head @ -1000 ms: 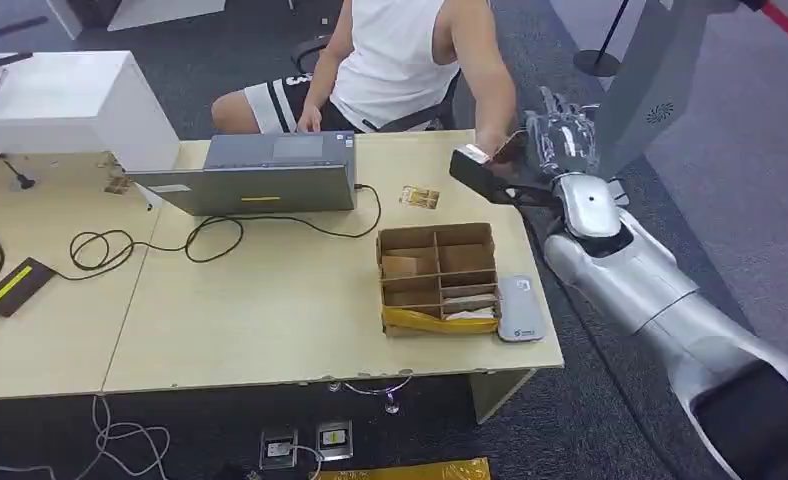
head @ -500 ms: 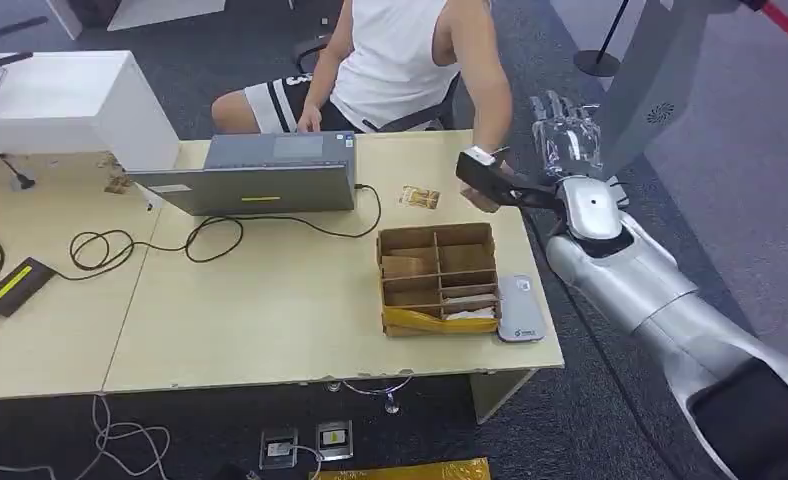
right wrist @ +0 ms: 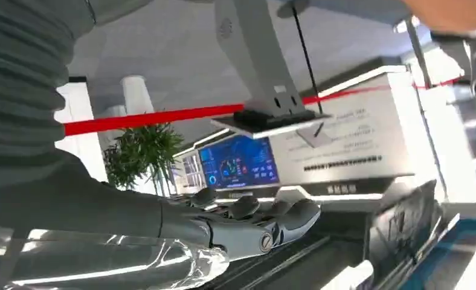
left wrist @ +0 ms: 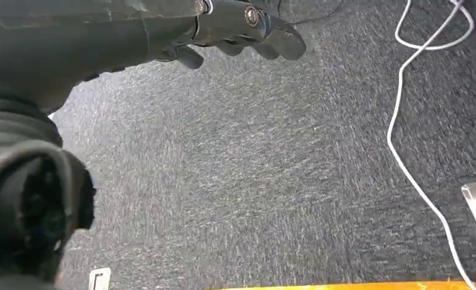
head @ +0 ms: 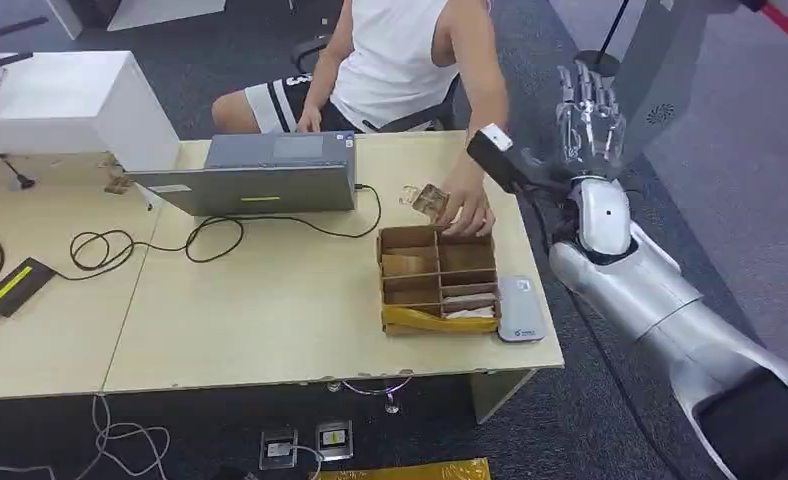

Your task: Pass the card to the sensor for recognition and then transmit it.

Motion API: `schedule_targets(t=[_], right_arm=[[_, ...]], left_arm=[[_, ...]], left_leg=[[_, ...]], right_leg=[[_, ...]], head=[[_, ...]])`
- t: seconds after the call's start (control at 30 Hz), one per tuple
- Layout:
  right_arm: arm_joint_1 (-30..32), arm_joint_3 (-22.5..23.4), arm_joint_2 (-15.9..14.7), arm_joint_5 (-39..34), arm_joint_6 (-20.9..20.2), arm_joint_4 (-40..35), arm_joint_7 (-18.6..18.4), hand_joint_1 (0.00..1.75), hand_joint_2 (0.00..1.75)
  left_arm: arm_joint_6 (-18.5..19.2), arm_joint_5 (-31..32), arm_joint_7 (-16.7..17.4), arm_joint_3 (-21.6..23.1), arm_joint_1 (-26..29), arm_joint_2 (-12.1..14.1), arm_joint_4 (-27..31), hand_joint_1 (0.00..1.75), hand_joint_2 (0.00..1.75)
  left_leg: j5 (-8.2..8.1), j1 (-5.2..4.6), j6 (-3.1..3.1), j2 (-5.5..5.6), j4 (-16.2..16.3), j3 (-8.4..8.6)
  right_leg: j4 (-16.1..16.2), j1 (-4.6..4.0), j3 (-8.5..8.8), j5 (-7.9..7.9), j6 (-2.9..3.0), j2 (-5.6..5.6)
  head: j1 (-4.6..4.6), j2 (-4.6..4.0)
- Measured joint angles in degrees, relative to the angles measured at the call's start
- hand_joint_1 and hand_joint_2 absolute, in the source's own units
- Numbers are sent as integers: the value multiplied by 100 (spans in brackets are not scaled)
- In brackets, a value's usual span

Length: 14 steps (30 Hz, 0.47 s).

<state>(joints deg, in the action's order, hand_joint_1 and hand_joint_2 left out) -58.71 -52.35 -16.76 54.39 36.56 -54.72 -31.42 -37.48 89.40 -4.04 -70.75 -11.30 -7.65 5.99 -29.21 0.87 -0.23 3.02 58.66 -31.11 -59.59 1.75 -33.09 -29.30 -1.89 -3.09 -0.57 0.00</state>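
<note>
Right hand [head: 590,115] raised off the right edge of the tabletop [head: 270,300], fingers [head: 582,95] straight and spread, pointing up, nothing in them. Same in the right wrist view: hand [right wrist: 247,226] flat, fingers extended, empty. Left hand [left wrist: 235,27] hangs low over grey carpet [left wrist: 254,181], fingers extended, nothing held; a white cable [left wrist: 405,121] runs over the floor beside it.

A seated person's hand [head: 465,208] rests at the far edge of the cardboard divider box [head: 437,275], holding the card [head: 428,198] just above the tabletop, beside the box's far-left corner. Card is partly hidden by that hand; print too small to read.

Sensor [head: 519,308], a flat grey pad, lies on the tabletop touching the right side of the box, near the front right corner. Box has several compartments, a yellow strip across its near side.

Open grey laptop [head: 255,172] sits far-centre, black cable [head: 220,235] looping left from it to a black power brick [head: 15,285] at the left. White box [head: 60,105] at the far left.
</note>
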Motion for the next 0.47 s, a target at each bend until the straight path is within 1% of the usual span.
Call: schedule_targets(t=[0.07,0.1,0.17,0.2,0.27,0.37,0.4,0.47], right_arm=[[256,203,-138,767,250,-424,-212,0,175],[412,335,-219,1155,311,-660,-305,0,175],[793,679,-446,1738,324,-1204,-464,0,175],[1014,863,-579,1907,326,-1484,-521,0,175],[1452,1260,-862,2107,340,-1989,-643,0,175],[2219,1984,-1258,2178,350,-2638,-803,0,175],[2458,2233,-1375,2178,350,-2837,-814,0,175],[2815,2646,-1544,2150,350,-3160,-724,0,175]], left_arm=[[-101,-96,-39,-20,53,-4,0,0,0],[-143,-131,-81,-37,90,-4,0,0,0],[-188,-186,-179,-92,166,-2,0,0,0],[-204,-216,-206,-125,203,-2,0,0,0],[-212,-271,-217,-193,265,-2,0,0,0],[-219,-319,-217,-308,300,2,0,0,0],[-219,-319,-217,-343,303,2,0,0,0],[-221,-319,-217,-396,304,7,0,0,0]], left_leg=[[-1,0,0,-3,0,1],[-2,0,1,-7,0,4],[-4,0,3,-4,1,4],[-4,0,3,5,1,3],[-5,0,3,5,1,1],[-7,-1,5,3,0,0],[-7,-1,5,3,0,0],[-8,-4,5,-6,0,2]], right_leg=[[1,0,0,0,0,-1],[2,0,-2,-1,0,-3],[5,-1,1,-1,0,-1],[8,-1,0,-2,0,3],[15,-2,1,-1,0,4],[17,-1,9,-1,-1,9],[17,1,5,-1,-1,7],[17,3,3,0,-1,-2]], head=[[-2,0],[0,0],[-2,0],[2,0],[0,0],[0,0],[-4,0],[0,0]])
